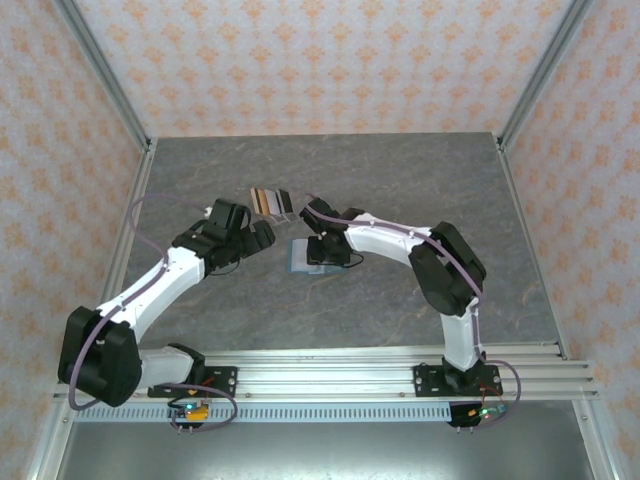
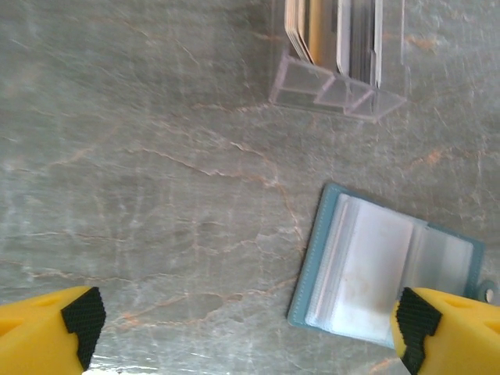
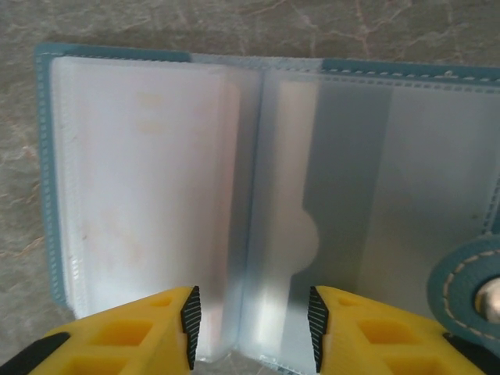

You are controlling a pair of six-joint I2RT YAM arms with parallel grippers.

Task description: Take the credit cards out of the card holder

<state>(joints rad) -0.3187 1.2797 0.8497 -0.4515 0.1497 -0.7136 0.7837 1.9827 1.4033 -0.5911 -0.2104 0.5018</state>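
The card holder (image 1: 303,256) lies open on the table, a teal wallet (image 3: 47,172) with clear plastic sleeves (image 3: 351,195) inside. A pale card (image 3: 148,180) shows faintly through the left sleeves. Several credit cards (image 2: 328,31), tan, white and dark, stand upright in a clear rack (image 1: 270,203) beyond the wallet. My right gripper (image 3: 251,326) hangs low over the wallet's near edge, jaws partly closed astride the centre fold, pads apart from it. My left gripper (image 2: 248,328) stands wide open over bare table left of the wallet (image 2: 375,266), its right fingertip (image 2: 414,320) over the wallet's corner.
The wallet's snap tab (image 3: 469,289) sticks out at its right edge. The clear rack (image 2: 336,90) stands just beyond the wallet, between the two grippers (image 1: 262,236) (image 1: 322,240). Grey marbled tabletop (image 1: 400,180) spreads all around, fenced by metal rails and patterned walls.
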